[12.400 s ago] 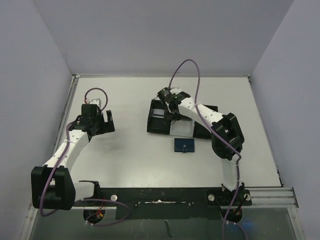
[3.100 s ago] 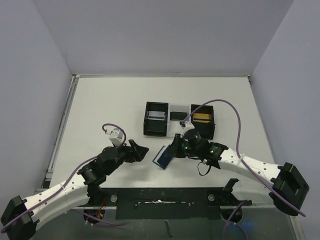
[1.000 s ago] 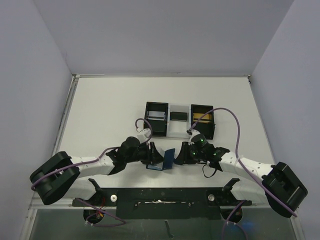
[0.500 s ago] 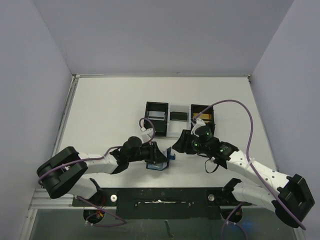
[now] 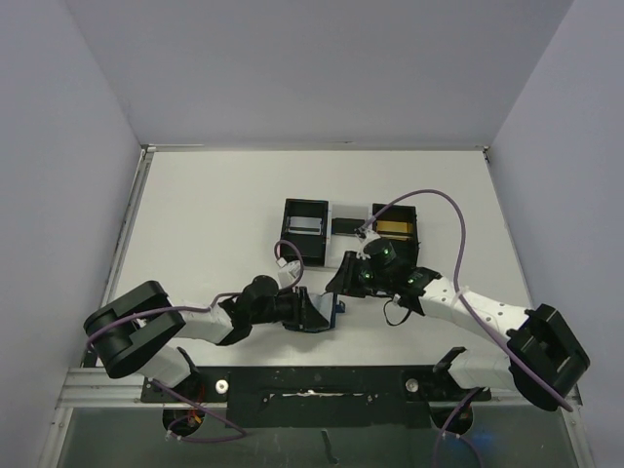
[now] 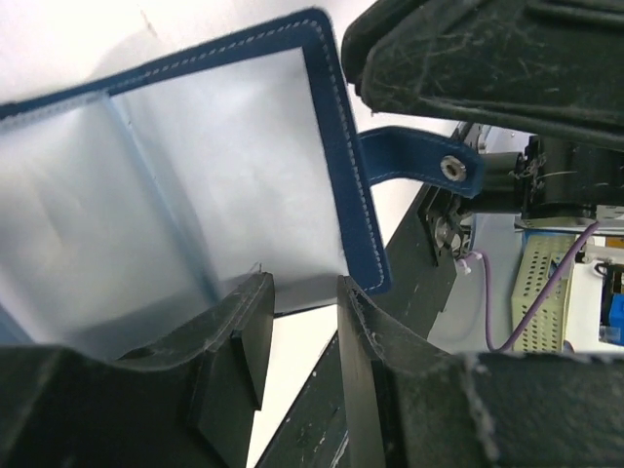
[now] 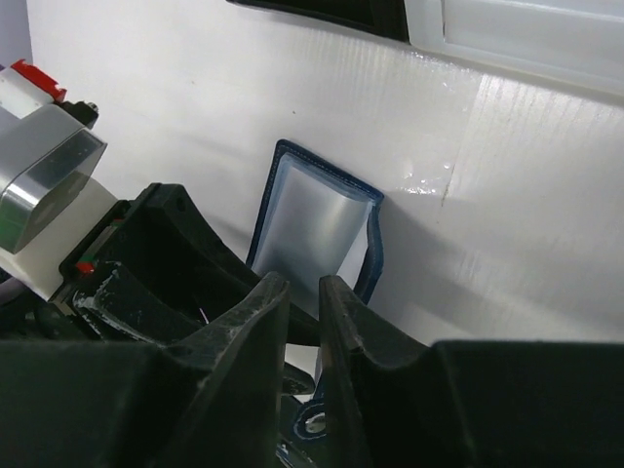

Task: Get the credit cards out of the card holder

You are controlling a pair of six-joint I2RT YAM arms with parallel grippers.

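Left fingers (image 6: 234,351) and right fingers (image 7: 244,341) sit nearly closed at the card holder (image 6: 195,166); we cannot tell whether either grips it. Upright a second ago, it now lies open on the counter (image 5: 214,214), pockets exposed.

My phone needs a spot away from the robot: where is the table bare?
Bare table lies between the left edge and the black boxes, behind them, and to their right. Crowded: the near middle, where left gripper and right gripper meet at the blue wallet.
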